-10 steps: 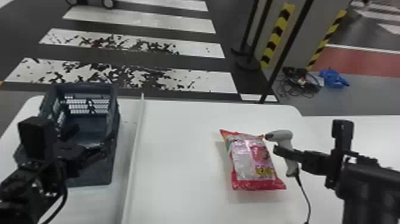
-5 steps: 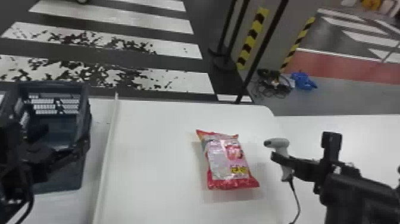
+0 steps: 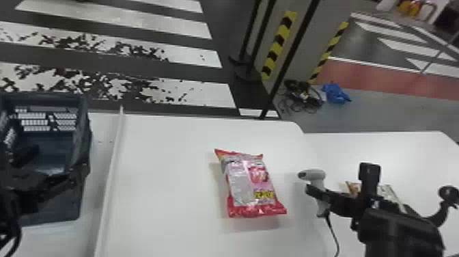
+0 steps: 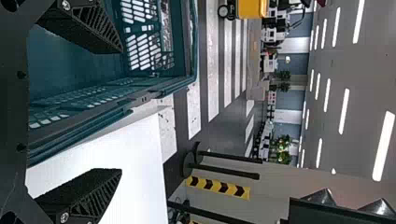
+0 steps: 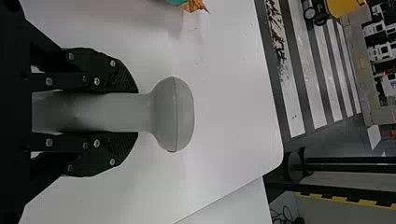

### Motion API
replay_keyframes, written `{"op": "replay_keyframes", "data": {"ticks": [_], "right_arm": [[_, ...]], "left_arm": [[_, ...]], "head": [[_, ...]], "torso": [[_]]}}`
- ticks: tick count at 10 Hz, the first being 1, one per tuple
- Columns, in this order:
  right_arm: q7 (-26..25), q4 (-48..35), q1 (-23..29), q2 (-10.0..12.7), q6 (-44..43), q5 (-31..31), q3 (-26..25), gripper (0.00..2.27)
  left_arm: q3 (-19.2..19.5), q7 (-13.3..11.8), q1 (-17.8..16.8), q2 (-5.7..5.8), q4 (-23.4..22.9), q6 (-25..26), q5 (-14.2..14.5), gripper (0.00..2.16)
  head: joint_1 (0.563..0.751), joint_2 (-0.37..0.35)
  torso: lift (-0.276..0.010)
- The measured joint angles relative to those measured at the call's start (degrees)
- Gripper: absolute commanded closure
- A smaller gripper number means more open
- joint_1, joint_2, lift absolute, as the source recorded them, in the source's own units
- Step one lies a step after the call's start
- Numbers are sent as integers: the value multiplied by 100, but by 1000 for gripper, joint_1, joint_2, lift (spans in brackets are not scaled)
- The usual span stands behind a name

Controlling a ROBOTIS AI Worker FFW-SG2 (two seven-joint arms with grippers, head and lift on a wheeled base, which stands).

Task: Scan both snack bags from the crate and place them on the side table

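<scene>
the shiny, crinkled snack bag (image 3: 251, 184) lies flat on the white table (image 3: 164, 191), long axis running away from the robot, far end angled left. a second bag (image 3: 353, 187) lies partly hidden behind the right arm. the right gripper (image 3: 318, 196) clenches the smooth grey scanner (image 3: 313, 174), its head pointing left. the left gripper (image 3: 56, 167) is spread wide at the slotted plastic crate (image 3: 51, 212).

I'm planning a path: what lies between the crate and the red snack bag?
The head view shows a long white ridge near the crate, then bare tabletop up to the snack bag.
</scene>
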Motion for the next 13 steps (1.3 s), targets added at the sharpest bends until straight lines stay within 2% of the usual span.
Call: {"op": "replay_keyframes", "data": {"ticks": [6,7,8,9,11,12,13], "right_arm": [[-40,298,-39,-74,-54,-32,-71,2186],[-62,303,-52,-76,-53,-40,-76,1899],[-111,305,-67,-75,-37,-50,-94,1045],[-148,305,-72,-68,-24,-65,-129,404],[-198,305,-74,-57,-20,-80,-184,272],[-219,305,-74,-57,-18,-81,-195,97],[-252,303,-74,-48,4,-83,-221,97]], "left_arm": [[-8,-9,-8,19,22,-8,26,87],[-7,-9,-8,18,22,-14,26,87],[-8,-9,-8,10,22,-17,26,87],[-8,-9,-8,4,22,-17,26,87],[-9,-13,-8,2,22,-18,18,87],[-9,-15,-8,2,22,-18,18,87],[-9,-16,-8,1,21,-18,17,87]], "head": [[695,-350],[695,-350],[695,-350],[695,-350],[695,-350],[695,-350],[695,-350]], "torso": [[-98],[-98],[-98],[-98],[-98],[-98],[-98]]}}
